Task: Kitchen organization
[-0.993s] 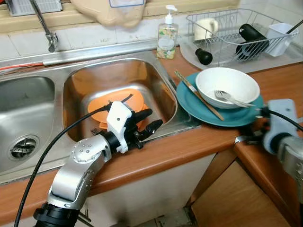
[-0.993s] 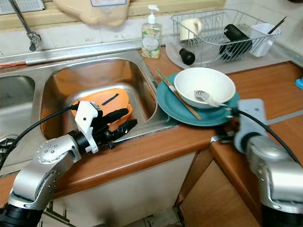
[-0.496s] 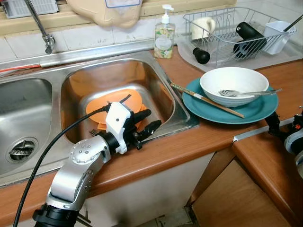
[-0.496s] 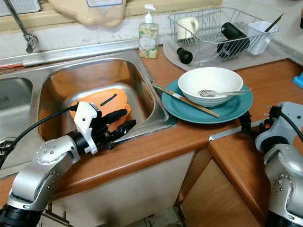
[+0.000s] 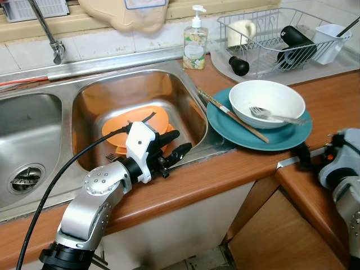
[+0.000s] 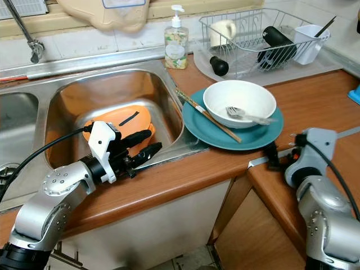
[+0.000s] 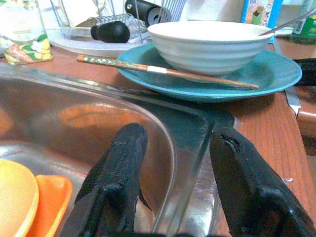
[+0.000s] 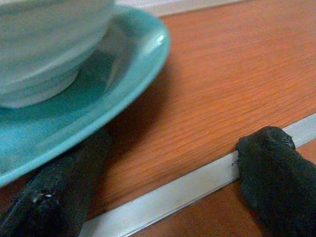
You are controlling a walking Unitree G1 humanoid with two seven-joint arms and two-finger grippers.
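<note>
Sink [image 5: 191,107]: brushed stainless metal, reflective. Table [image 5: 337,101]: smooth wood-grain finish. Teal plate [image 5: 292,138] and white bowl [image 5: 270,98]: glossy glazed ceramic. Dish rack [image 5: 264,39], behind the bowl: coated wire.

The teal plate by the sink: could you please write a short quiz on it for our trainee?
1. True or false: the white bowl sits on the teal plate.
2. What lies inside the bowl? A) fork B) sponge C) cup
3. Which gripper is beside the plate's edge?

Key: 1. True. 2. A. 3. The right gripper, open, one finger under the rim; the left gripper is at the sink.
</note>
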